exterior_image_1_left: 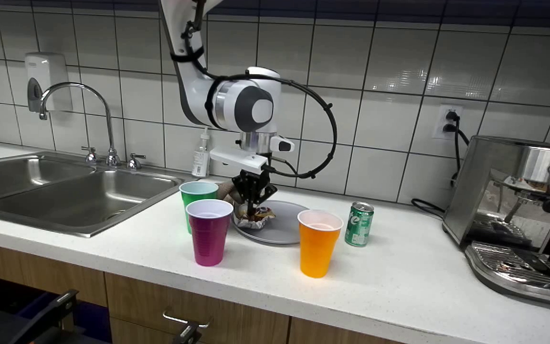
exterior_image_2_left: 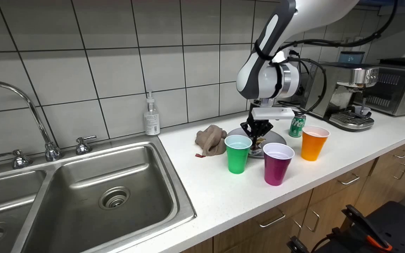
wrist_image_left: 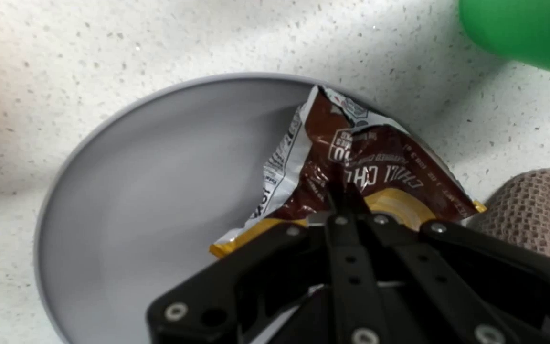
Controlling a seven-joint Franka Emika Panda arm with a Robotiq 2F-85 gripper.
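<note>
Gripper [wrist_image_left: 345, 193] is closed all the way; a fold of the snack bag [wrist_image_left: 382, 155] looks pinched btw the tips approx mid-bag, so prob. film only in the grip. Bag is on the gray plate [wrist_image_left: 136, 191], off to one side, one edge at the rim toward the green cup [exterior_image_2_left: 238, 156] and brown cloth [wrist_image_left: 528, 210]. Main risk: slip. Film looks slick & the pinch thin, so a jerky lift could pull the fold out and drop the bag. 2nd: clearance. Green cup and purple cup [exterior_image_2_left: 278, 167] stand nr the plate in both exterior views; a low sideways move w/ the bag hanging could clip a rim and tip one. 3rd: bag corner by the cloth may snag; unclear if they touch. Orange cup [exterior_image_1_left: 319, 246] and soda can [exterior_image_1_left: 359, 224] are also nr the plate, so a wide swing that way could knock either.
</note>
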